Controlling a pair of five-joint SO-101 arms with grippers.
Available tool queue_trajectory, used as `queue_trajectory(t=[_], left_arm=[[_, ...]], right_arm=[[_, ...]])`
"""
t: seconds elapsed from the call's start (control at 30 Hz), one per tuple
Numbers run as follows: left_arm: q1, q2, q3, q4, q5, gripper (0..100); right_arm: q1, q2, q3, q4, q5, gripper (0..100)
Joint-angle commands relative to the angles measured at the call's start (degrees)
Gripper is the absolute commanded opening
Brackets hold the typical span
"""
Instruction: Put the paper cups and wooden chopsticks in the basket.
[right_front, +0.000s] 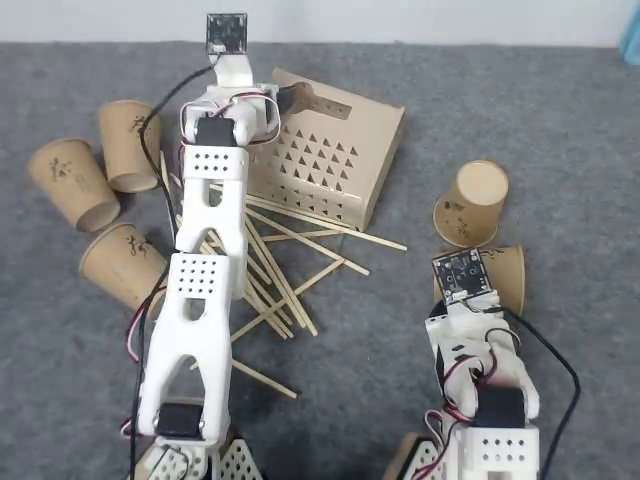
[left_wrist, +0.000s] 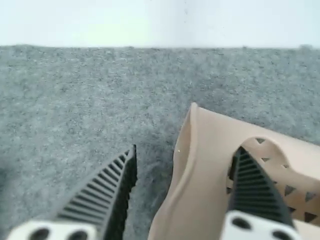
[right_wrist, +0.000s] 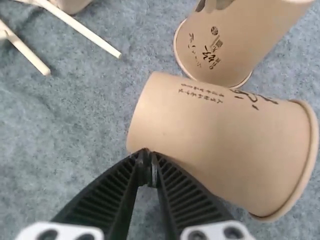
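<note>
Currently your left gripper (left_wrist: 187, 152) stands wide open astride the rim of the perforated basket (left_wrist: 200, 195). One finger is outside over the grey mat (left_wrist: 75, 100), the other is at the wall by the handle cut-out, and nothing is clamped. The basket lies at far centre, apparently tipped on its side. Your right gripper (right_wrist: 148, 165) is fully closed and empty, its tips just beside the base of the lying paper cup (right_wrist: 215, 150) at near right. A second paper cup (right_wrist: 235, 45) sits just beyond it.

Risks, as judged:
- A pinch on that thin rim may slip, or the basket may swing and drag the wooden chopsticks (right_front: 285, 265) that lie against its near side.
- Closed tips nudging the lying cup would likely roll it away; open the jaws before advancing.
- Your left arm spans the chopstick pile, so a low retreat could scatter it.

Room: the mat is open to the right of the basket and between the arms. The left is crowded by the near-left paper cup (right_front: 120, 262) and two more beyond it. The mat's far edge lies close behind the basket.
</note>
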Motion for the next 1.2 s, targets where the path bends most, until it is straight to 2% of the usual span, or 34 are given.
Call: queue_trajectory(t=[0.0,0.2,0.43,0.6,0.77,1.07,1.17], left_arm=[[0.5,-0.3,-0.4,1.2,0.4,29],[3.1,0.2,-0.5,6.4,-3.5,26],[4.2,-0.4,-0.6,6.8,-4.0,0],[3.7,-2.3,-0.6,6.9,-5.4,1],[2.8,-9.2,-0.3,7.7,-15.7,1],[1.4,-25.3,-0.3,20.3,-36.8,1],[0.7,-31.5,-0.3,21.5,-41.8,1]], right_arm=[[-0.2,-0.9,1.1,0.5,0.7,0.9],[-0.3,-0.9,1.1,0.5,0.7,0.9],[-0.2,-0.9,1.1,0.5,0.7,0.9],[-0.1,-0.9,1.1,0.4,0.7,0.9],[-0.1,-0.9,1.1,0.3,0.7,0.9],[-0.1,-0.9,1.1,0.3,0.7,0.9],[-0.1,-0.9,1.1,0.3,0.7,0.9]])
